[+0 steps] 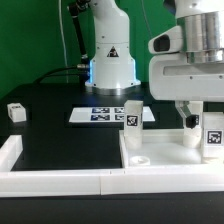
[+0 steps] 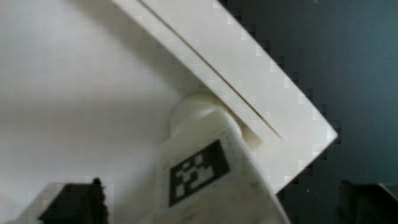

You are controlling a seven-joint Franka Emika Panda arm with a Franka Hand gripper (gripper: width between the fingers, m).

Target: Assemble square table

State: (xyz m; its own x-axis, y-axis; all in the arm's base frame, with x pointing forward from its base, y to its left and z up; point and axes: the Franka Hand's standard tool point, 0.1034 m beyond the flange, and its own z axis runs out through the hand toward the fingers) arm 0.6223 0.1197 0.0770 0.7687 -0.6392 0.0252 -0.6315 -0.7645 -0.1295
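Observation:
The white square table top [image 1: 165,150] lies at the exterior view's right with its raised rim up. A tagged white leg [image 1: 131,112] stands at its far left corner and another tagged leg [image 1: 212,135] at its right side. A loose leg [image 1: 15,112] lies far left on the black table. My gripper [image 1: 192,112] hangs over the top's near right corner. In the wrist view the gripper [image 2: 217,205] is open, its dark fingers [image 2: 71,203] either side of a tagged leg [image 2: 210,170] standing in the corner of the top [image 2: 80,110]. Whether the fingers touch it is unclear.
The marker board [image 1: 100,115] lies on the black table in front of the robot base [image 1: 112,60]. Long white border rails [image 1: 55,180] run along the front edge and up the left side [image 1: 8,150].

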